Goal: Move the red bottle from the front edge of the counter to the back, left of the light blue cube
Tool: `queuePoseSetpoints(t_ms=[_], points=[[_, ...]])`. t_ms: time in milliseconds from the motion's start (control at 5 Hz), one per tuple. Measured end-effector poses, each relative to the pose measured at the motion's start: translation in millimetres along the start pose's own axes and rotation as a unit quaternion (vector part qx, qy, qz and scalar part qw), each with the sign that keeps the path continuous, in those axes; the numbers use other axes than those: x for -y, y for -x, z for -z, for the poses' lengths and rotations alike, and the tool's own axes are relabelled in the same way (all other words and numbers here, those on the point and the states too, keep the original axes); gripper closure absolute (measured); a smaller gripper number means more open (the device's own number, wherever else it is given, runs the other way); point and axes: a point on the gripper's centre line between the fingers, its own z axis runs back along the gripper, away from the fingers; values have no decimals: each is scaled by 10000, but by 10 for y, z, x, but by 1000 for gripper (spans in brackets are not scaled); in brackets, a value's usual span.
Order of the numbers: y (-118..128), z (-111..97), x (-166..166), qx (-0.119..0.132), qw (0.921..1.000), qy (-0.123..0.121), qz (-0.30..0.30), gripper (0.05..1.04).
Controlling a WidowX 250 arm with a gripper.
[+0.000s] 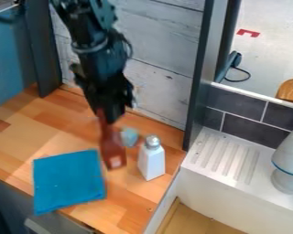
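Note:
The black gripper [106,115] hangs down over the wooden counter, shut on the narrow upper end of a reddish-brown bottle [112,148]. The bottle is nearly upright, leaning slightly; whether its base touches the counter I cannot tell. Just right of it is a small light-blue object [129,136], partly hidden behind the bottle. A white shaker with a silver top [151,163] stands further right. To the bottle's left, a flat blue cloth [68,182] lies near the counter's front edge.
Behind the counter [20,137] rises a whitewashed plank wall [158,68], with a dark upright post [201,77] at its right. A white sink with a ridged ledge [225,157] adjoins the counter on the right, and a grey-white object [288,157] stands on that ledge.

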Motion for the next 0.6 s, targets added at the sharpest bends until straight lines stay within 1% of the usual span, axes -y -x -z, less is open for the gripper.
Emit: queuePoseSetpoints(t_ms=[200, 400, 600], points=[[-318, 0, -357, 136, 9990, -127, -404, 755], [-516, 73, -687, 141, 9969, -287, -724, 755], [-643, 231, -898, 28, 9953, -416, -871, 755]])
